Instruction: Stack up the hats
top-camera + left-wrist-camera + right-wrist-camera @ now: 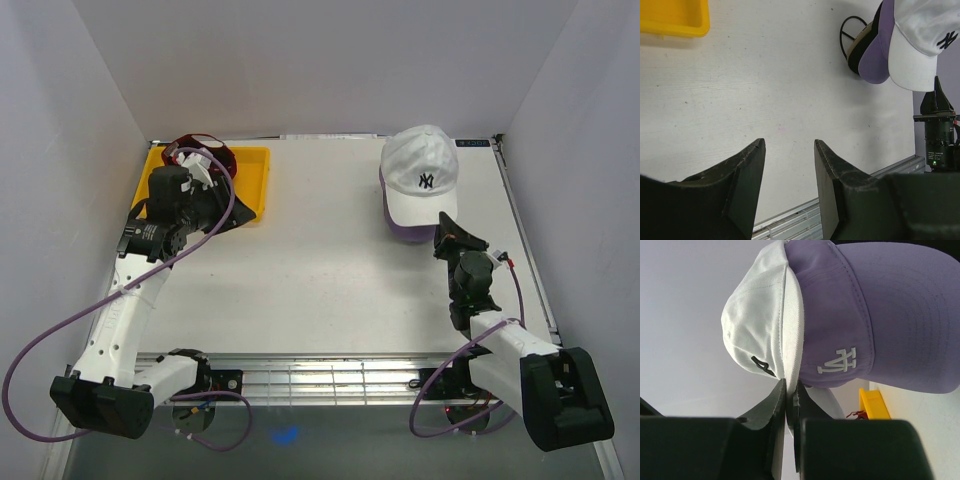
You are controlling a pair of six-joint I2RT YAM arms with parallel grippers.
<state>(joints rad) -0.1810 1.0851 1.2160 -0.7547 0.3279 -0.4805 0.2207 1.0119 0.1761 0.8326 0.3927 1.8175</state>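
A white cap (420, 168) with a dark logo sits on a lavender cap (398, 228) at the back right of the table. My right gripper (446, 232) is shut on the white cap's brim (792, 340). The lavender cap (875, 315) lies right against it. In the left wrist view the white cap (920, 40) and the lavender cap (874, 62) rest on black and tan cap edges (858, 46). A dark red cap (203, 150) lies in the yellow tray (255, 170). My left gripper (222, 216) is open and empty beside the tray, its fingertips (789, 145) over bare table.
The yellow tray stands at the back left corner; it also shows in the left wrist view (670, 22) and the right wrist view (872, 402). White walls close in three sides. A metal rail (320, 370) runs along the near edge between the arm bases.
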